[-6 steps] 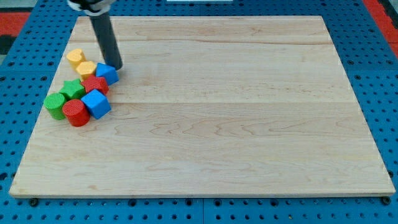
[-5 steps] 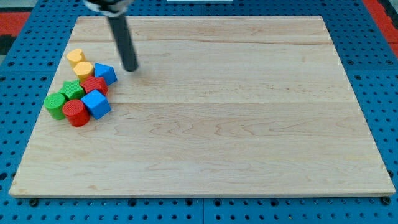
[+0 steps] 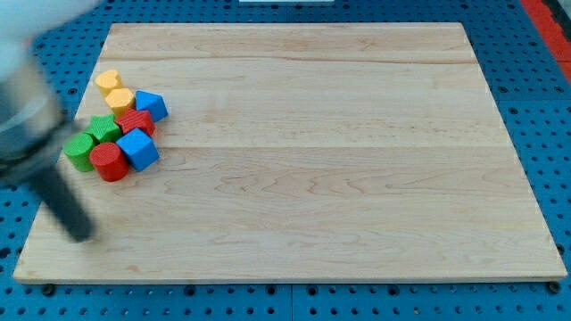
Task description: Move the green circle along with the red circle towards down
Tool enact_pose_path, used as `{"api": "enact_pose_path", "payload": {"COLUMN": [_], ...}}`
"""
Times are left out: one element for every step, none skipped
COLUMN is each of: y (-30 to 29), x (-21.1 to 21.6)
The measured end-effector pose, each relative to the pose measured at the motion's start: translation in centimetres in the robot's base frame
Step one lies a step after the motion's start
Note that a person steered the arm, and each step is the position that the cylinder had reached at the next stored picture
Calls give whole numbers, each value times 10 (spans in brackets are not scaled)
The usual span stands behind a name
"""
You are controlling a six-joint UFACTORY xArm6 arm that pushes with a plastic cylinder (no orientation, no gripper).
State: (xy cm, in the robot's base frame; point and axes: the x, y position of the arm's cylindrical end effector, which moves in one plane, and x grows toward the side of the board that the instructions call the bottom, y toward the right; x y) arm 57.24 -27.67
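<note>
On the wooden board point(image 3: 357, 134), my tip point(image 3: 82, 234) has swung from above to below the green circle point(image 3: 78, 152); no fingers show

This looks like a robotics lab bench: a pale wooden desk point(image 3: 312, 134) sits on a blue perforated mounting base point(image 3: 18, 89), and a blurred dark rod, probably the robot's, crosses the view's left.

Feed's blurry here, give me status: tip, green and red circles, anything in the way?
My tip down at the view's lower left, clear of all blocks. Green circle and red circle side by side, touching. No blocks below them.
</note>
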Motion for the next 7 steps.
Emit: {"api": "enact_pose_path", "payload": {"y": [-27, -20, -28, -24, -24, -24, -13], "x": [-8, -61, -77, -102, -103, -103, -109]}}
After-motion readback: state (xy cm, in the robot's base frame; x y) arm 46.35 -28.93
